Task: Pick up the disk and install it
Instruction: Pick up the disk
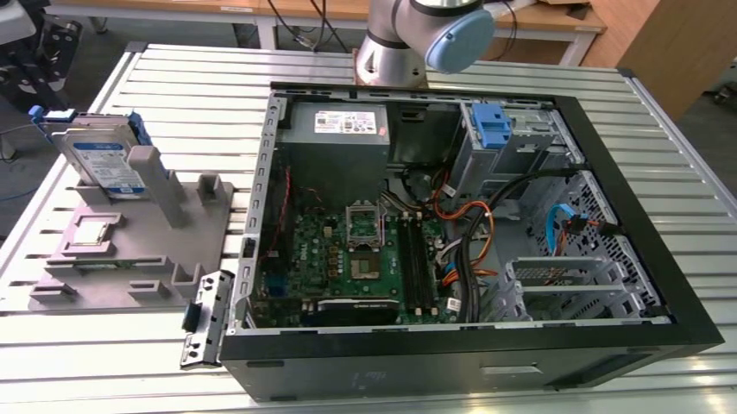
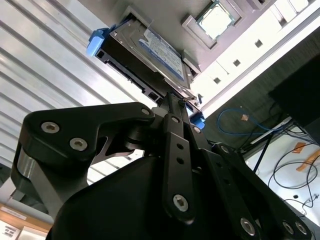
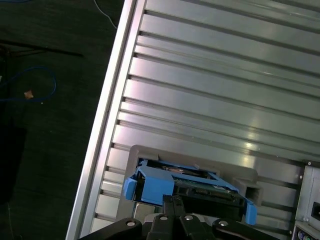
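Disk [image 1: 102, 159] stood upright in the fixture [image 1: 173, 226], ten o'clock of the case [image 1: 657, 285]. Tool [image 3: 173, 200] hovered above, its jaws fully shut. An off-centre approach could've tipped it.

Computer case [image 1: 461, 371] on slatted table [image 1: 207, 69]; grey fixture [image 1: 150, 250] beside

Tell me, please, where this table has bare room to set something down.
In the exterior view, on the table, slats lie bare between the disk in its grey holder, the computer case and the table's far edge; also between the holder and the near edge. The holder and the case's inside are crowded.
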Controlling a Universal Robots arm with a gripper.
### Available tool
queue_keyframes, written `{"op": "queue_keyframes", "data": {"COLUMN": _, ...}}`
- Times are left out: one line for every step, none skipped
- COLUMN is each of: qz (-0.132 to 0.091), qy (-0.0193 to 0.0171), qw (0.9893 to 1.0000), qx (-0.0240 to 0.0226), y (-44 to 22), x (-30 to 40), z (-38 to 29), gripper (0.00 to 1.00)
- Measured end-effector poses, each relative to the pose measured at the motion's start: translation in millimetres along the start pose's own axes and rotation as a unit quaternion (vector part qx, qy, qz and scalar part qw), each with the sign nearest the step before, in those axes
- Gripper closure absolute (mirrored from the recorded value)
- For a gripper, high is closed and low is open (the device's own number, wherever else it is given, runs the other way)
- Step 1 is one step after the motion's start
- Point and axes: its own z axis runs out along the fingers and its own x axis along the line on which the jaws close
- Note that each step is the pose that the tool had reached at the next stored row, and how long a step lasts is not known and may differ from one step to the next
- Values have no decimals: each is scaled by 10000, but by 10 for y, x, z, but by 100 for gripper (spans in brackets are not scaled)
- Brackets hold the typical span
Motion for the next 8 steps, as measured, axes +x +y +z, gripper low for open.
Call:
{"op": "queue_keyframes", "data": {"qz": -12, "qy": 0, "qw": 10000, "qx": 0, "y": 0, "x": 1, "z": 0, "gripper": 89}}
{"op": "queue_keyframes", "data": {"qz": -24, "qy": 1, "qw": 10000, "qx": -1, "y": 0, "x": 3, "z": 0, "gripper": 89}}
{"op": "queue_keyframes", "data": {"qz": -35, "qy": 2, "qw": 10000, "qx": -1, "y": 1, "x": 4, "z": 0, "gripper": 89}}
{"op": "queue_keyframes", "data": {"qz": -48, "qy": 2, "qw": 10000, "qx": -1, "y": 1, "x": 5, "z": 0, "gripper": 89}}
{"op": "queue_keyframes", "data": {"qz": -60, "qy": 3, "qw": 10000, "qx": -2, "y": 1, "x": 7, "z": 0, "gripper": 89}}
{"op": "queue_keyframes", "data": {"qz": -72, "qy": 3, "qw": 10000, "qx": -2, "y": 2, "x": 8, "z": 1, "gripper": 89}}
{"op": "queue_keyframes", "data": {"qz": -83, "qy": 4, "qw": 10000, "qx": -2, "y": 2, "x": 9, "z": 1, "gripper": 89}}
{"op": "queue_keyframes", "data": {"qz": -95, "qy": 4, "qw": 10000, "qx": -3, "y": 2, "x": 10, "z": 1, "gripper": 89}}
